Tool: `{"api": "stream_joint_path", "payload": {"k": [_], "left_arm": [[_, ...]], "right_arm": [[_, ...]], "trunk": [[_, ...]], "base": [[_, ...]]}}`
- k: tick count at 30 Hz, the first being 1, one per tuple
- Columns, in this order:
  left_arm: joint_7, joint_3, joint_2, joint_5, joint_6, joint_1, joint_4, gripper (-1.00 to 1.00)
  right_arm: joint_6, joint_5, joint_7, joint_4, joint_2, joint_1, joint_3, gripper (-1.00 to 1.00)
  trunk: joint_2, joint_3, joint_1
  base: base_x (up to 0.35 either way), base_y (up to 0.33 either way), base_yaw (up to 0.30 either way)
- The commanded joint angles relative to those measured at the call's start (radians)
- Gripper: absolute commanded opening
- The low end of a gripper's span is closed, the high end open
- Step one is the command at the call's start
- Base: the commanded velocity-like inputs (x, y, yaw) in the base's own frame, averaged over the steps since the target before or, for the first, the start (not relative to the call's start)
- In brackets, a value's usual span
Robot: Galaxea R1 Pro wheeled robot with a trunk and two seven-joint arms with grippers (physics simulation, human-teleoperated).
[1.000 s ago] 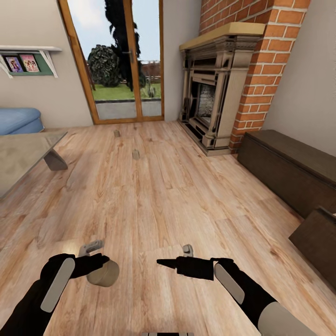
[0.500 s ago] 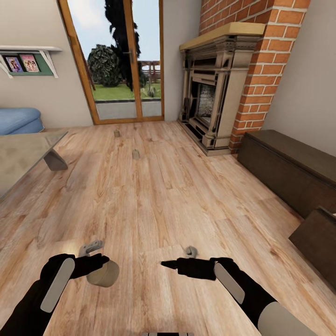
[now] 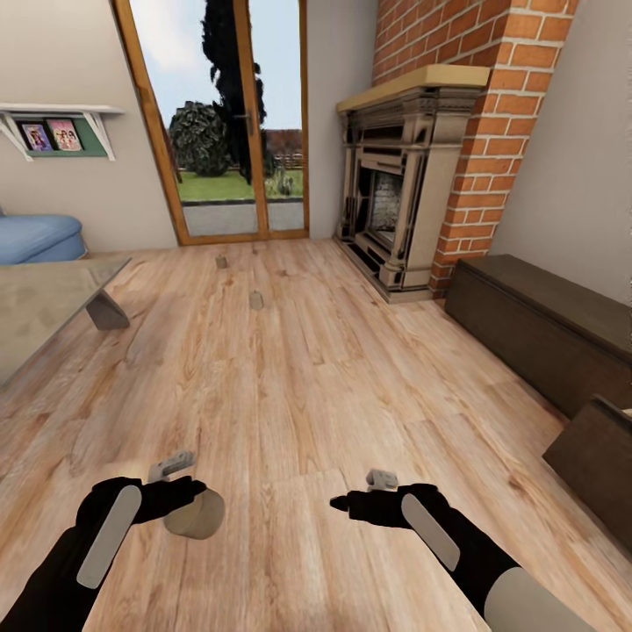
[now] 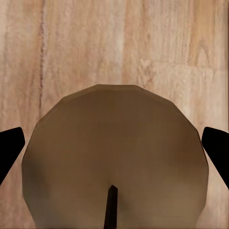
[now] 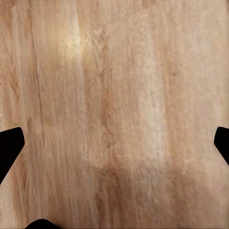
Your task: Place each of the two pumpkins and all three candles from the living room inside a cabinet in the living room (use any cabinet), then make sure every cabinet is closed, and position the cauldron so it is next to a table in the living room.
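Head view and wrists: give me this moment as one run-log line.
left gripper: shut on candle | right gripper: open, empty, over floor | two candles on floor ahead | cabinet at right

Matt tan candle (image 4: 114, 162); pale wood-plank floor (image 3: 333, 377) with slight sheen; dark wood cabinet (image 3: 544, 329); glossy grey table (image 3: 44, 303).

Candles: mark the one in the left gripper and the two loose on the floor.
Held candle (image 4: 114, 162): left wrist view, on its flat top by the wick.
Nearer floor candle (image 3: 255, 300): head view, on its side wall.
Farther floor candle (image 3: 221, 262): head view, on its side wall, near the glass door.
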Motion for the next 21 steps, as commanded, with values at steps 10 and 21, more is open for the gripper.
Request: {"api": "stream_joint_path", "payload": {"k": [10,21], "left_arm": [[0.038,-0.001,-0.002,-0.001,0.003,0.000,-0.001,-1.00],[0.302,0.000,-0.023,0.012,-0.003,0.000,-0.004,-1.00]], "right_arm": [[0.001,-0.002,0.000,-0.001,0.000,-0.001,0.004,1.00],[-0.003,0.029,-0.109,-0.001,0.004,-0.001,0.012,1.00]], "trunk": [[0.002,0.038,-0.005],[0.005,0.080,-0.010]], "base": [[0.000,0.000,0.000],[0.000,0.000,0.000]]}}
